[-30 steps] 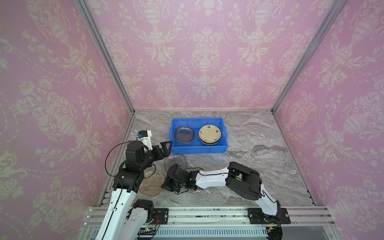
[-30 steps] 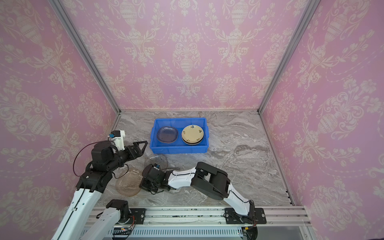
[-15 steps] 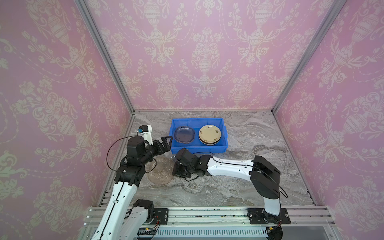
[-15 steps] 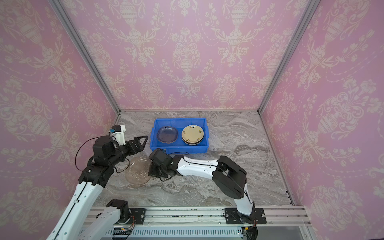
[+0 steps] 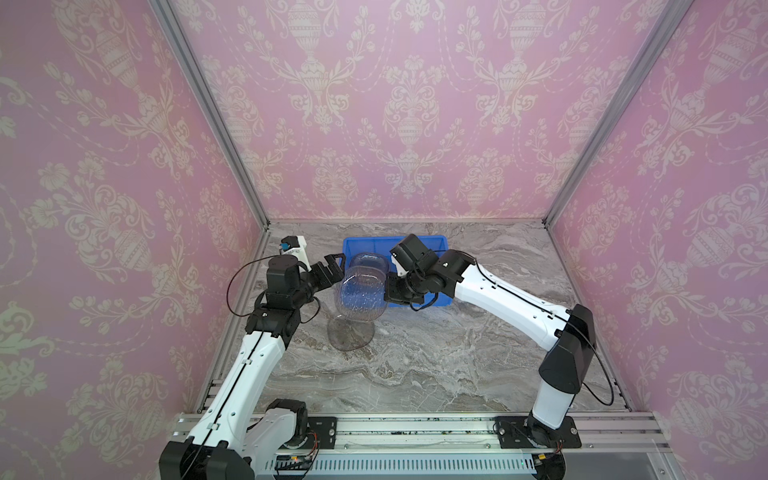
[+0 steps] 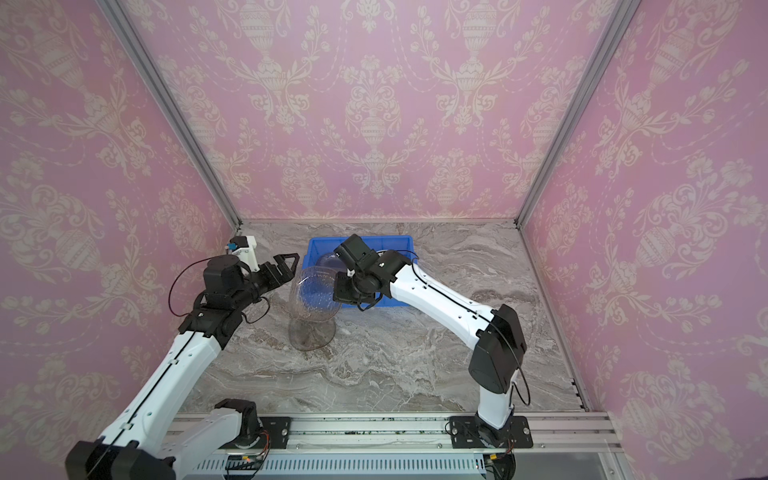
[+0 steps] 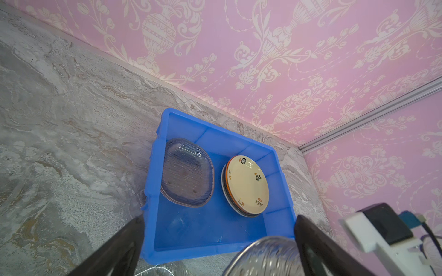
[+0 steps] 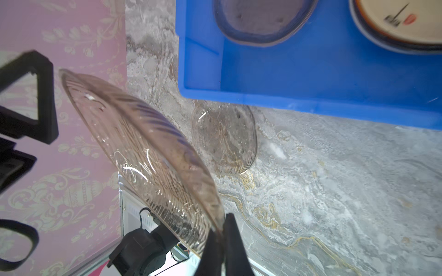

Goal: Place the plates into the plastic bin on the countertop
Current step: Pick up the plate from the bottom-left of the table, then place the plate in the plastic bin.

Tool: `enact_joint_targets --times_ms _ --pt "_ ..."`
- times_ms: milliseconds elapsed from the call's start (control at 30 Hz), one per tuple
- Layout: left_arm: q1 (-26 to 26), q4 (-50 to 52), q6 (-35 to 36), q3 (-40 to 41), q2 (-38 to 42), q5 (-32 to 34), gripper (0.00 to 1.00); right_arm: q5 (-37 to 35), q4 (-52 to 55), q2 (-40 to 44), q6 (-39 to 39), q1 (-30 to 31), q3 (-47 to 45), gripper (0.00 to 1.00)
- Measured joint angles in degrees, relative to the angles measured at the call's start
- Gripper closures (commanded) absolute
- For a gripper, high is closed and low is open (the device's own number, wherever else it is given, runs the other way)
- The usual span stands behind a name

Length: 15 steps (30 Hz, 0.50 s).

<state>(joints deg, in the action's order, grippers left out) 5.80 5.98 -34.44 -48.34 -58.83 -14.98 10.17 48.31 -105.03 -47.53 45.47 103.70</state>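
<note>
Right pincer [image 8: 221,229] can be seen clamped shut on the rim of a ribbed glass plate [image 8: 143,155], so that one is definitely gripped. The plate is held up off the countertop [image 5: 457,353] and tipped steeply, almost on edge, just in front of the near left corner of the blue bin [image 5: 436,239]. In both top views it is placed between the two arms.

Left pincer [image 5: 332,268] is spread wide apart with nothing gripped. It is parked right by the opposite rim of the held plate. In the left wrist view that rim is seen poking in between the fingers, though whether contact is made can't be told.

A second clear plate [image 5: 350,334] is left lying flat on the countertop, below the held one and just in front of the bin.

Inside the bin, a small pile of see-through plates [image 7: 186,172] is seen on the left side. A cream plate [image 7: 247,184] with small dark motifs is sat on top of another pile beside it, with an orange rim showing underneath. The two piles are close but not touching.
</note>
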Motion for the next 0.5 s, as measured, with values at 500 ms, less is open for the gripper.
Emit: enact_joint_targets --times_ms 500 --pt "0.0 -5.6 2.2 -5.4 -14.2 -1.0 0.11 9.7 8.0 -25.6 11.0 -14.4 32.2 1.00"
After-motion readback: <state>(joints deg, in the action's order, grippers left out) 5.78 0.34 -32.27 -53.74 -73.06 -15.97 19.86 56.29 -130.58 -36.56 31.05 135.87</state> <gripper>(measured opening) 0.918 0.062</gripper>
